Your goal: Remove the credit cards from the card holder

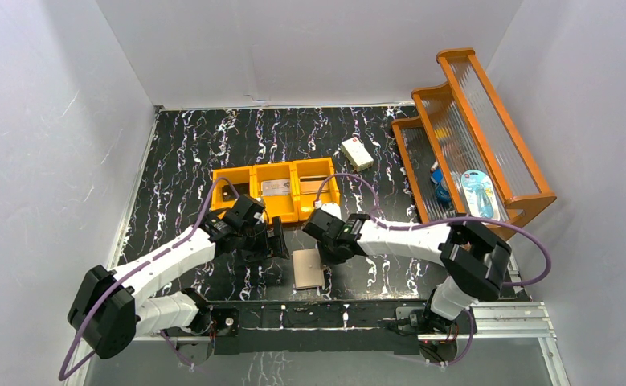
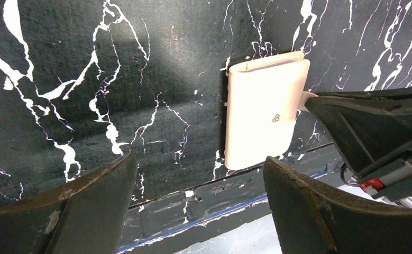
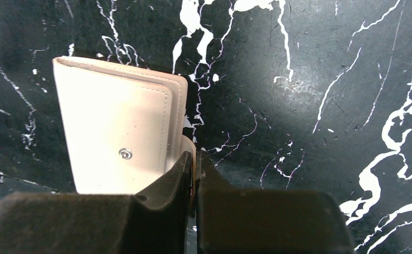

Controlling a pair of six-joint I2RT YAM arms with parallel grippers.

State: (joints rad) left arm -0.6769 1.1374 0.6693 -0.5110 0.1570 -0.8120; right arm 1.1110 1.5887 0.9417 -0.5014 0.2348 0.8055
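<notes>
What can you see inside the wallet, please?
Nothing: the wallet lies folded shut, showing only its pale cover and a snap stud. The right gripper pinches its edge tab. Any cards inside are hidden.

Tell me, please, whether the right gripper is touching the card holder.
Touching. The right wrist view shows the right gripper with its jaws pinched on the snap tab at the edge of the card holder, with no gap visible.

1 card holder (image 1: 308, 268), 1 bin (image 1: 273, 165), 1 white box (image 1: 357, 153), 1 rack (image 1: 486, 104).
</notes>
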